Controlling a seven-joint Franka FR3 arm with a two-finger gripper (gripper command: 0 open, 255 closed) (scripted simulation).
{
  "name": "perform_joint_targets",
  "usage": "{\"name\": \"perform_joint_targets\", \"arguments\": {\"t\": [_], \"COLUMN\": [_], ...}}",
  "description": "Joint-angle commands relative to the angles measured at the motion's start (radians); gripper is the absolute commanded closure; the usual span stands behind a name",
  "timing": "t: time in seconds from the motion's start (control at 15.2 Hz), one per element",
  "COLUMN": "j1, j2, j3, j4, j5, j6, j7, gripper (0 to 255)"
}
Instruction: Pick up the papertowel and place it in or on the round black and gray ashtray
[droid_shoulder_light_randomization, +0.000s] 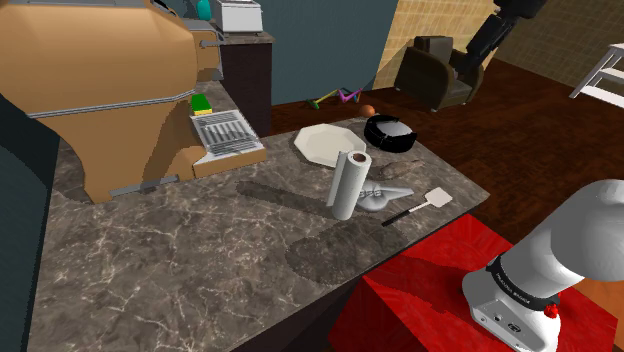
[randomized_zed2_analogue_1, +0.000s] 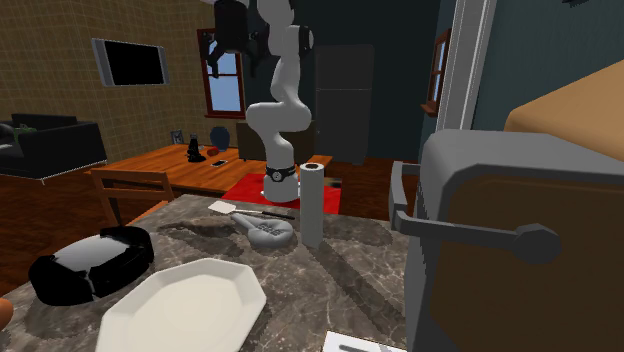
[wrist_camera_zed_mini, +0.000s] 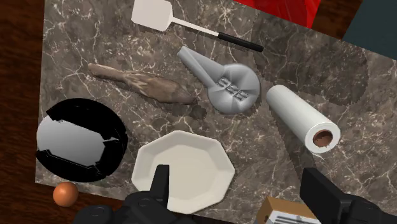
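Bench (droid_shoulder_light_randomization: 170, 260) carries white plate (droid_shoulder_light_randomization: 328, 143), black ashtray (droid_shoulder_light_randomization: 390, 131) just beside it, roll (droid_shoulder_light_randomization: 350, 185) upright next to grey utensil (droid_shoulder_light_randomization: 385, 195), apart from ashtray; fingers (wrist_camera_zed_mini: 160, 184) high above, spread apart, holding nothing.

The marbled counter (droid_shoulder_light_randomization: 180, 250) bears a paper towel roll (droid_shoulder_light_randomization: 348, 185), plate (droid_shoulder_light_randomization: 325, 143), ashtray (droid_shoulder_light_randomization: 389, 131), grey utensil (droid_shoulder_light_randomization: 385, 196) and spatula (droid_shoulder_light_randomization: 427, 203).

The white papertowel roll (droid_shoulder_light_randomization: 350, 185) stands upright on the marbled counter (droid_shoulder_light_randomization: 150, 260); the round black ashtray (droid_shoulder_light_randomization: 390, 131), grey inside, sits well apart, at a counter corner.
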Motion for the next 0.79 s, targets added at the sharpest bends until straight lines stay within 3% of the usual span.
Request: {"name": "perform_joint_targets", "arguments": {"t": [0.0,0.73], "j1": [0.0,0.069], "j2": [0.0,0.009], "j3": [0.0,0.169], "j4": [0.0,-0.259], "j5": [0.0,0.126], "j6": [0.0,0.291], "j7": [0.0,0.177], "gripper": [0,0]}}
